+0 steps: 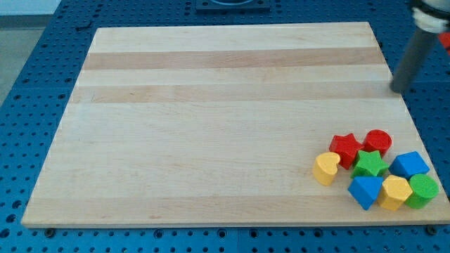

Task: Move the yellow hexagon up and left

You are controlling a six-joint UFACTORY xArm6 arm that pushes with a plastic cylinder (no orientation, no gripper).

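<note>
The yellow hexagon (395,192) lies near the view's bottom right corner of the wooden board (211,112), wedged between a blue triangle-like block (365,191) on its left and a green round block (422,190) on its right. My tip (399,90) is at the view's right edge, at the board's right side, well above the whole cluster and apart from every block.
Other blocks in the cluster: a yellow heart (326,168), a red star (346,147), a red round block (377,140), a green star (370,164) and a blue cube (409,165). A blue pegboard table (35,105) surrounds the board.
</note>
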